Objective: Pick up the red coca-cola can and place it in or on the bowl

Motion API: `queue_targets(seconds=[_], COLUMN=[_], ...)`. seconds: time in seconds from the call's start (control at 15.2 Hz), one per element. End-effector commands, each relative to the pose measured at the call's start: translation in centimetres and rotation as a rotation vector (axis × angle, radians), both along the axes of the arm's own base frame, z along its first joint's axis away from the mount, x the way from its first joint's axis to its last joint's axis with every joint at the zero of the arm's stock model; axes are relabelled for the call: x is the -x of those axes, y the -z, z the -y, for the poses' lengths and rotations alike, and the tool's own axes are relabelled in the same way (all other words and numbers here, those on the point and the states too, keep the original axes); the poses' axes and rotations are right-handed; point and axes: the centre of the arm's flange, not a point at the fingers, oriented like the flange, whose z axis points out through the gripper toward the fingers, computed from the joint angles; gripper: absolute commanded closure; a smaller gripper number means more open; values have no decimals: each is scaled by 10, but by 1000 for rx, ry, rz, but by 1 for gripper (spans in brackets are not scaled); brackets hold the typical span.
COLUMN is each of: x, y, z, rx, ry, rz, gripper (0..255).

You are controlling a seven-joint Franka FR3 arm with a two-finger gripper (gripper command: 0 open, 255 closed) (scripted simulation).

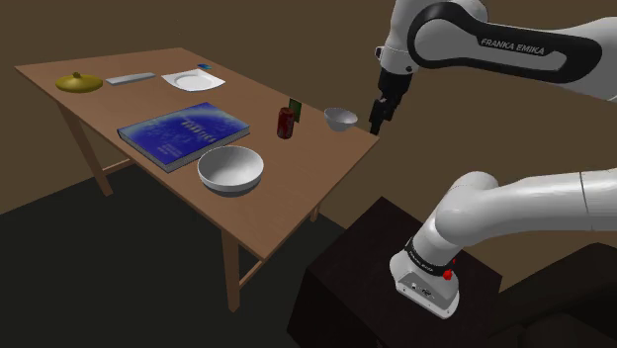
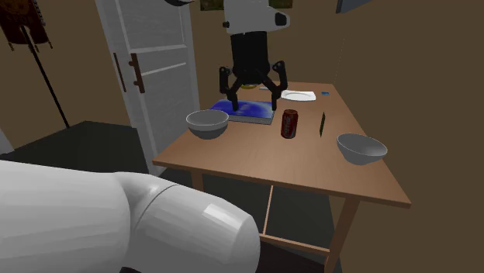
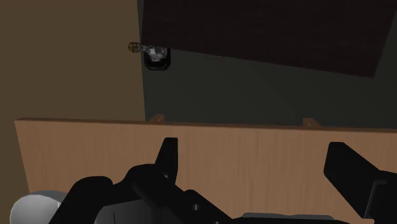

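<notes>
Hand (image 2: pixel 252 107) hangs over worktop (image 2: pixel 310 167) near its edge, fingers spread wide, nothing between them; wrist view cuts off its base. Small grey bowl (image 1: pixel 340 120) near hand, partly hidden behind hand's body in wrist view. Red can (image 1: pixel 286 123) upright on worktop, between that bowl and larger white bowl (image 1: pixel 230 169), apart from both; label unreadable. Blue book (image 1: pixel 185 134) beyond. Far end: plate (image 1: pixel 193 79), yellow item (image 1: pixel 78 83) hard to identify.

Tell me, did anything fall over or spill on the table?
No, nothing stands out. The dark red soda can stands upright on the brown wooden table, the large round white bowl and the small round white bowl sit right way up, and the blue book lies flat. Nothing is spilled.
</notes>
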Motion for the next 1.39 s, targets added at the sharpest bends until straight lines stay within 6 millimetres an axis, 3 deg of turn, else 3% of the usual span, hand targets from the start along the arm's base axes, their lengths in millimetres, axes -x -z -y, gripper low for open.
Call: queue_targets(seconds=[0.0,1.32], x=[0,-250], y=[0,83], z=[0,18], rx=[0,-22], ry=[0,48], rz=[0,7], gripper=[0,0])
